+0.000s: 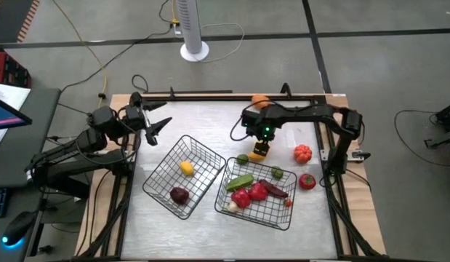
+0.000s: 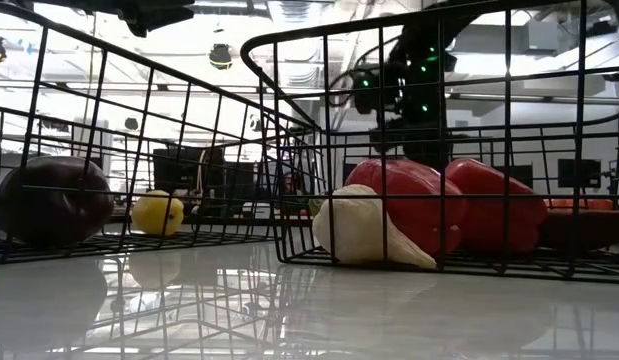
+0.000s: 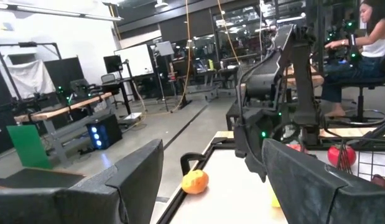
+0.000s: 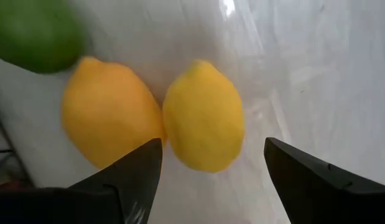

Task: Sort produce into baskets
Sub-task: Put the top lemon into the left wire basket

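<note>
Two black wire baskets stand side by side. The left basket (image 1: pixel 198 151) holds a yellow fruit (image 1: pixel 186 167) and a dark purple one (image 1: pixel 179 195). The right basket (image 1: pixel 281 217) holds red, green and white produce (image 1: pixel 251 193). My right gripper (image 4: pixel 212 152) points down, open, just above the table by the right basket's far rim. A yellow lemon (image 4: pixel 203 115) lies below its fingers, touching an orange-yellow fruit (image 4: pixel 108 121); a green lime (image 4: pixel 37 31) lies beside them. My left gripper (image 1: pixel 158 125) waits open at the far left, raised and level.
Loose on the table are an orange (image 1: pixel 259 100) at the far edge, an orange-red ribbed fruit (image 1: pixel 302 153) and a red fruit (image 1: pixel 307 181) right of the right basket. A person (image 3: pixel 366 37) sits beyond the table. Bare tabletop (image 1: pixel 181 233) runs along the near edge.
</note>
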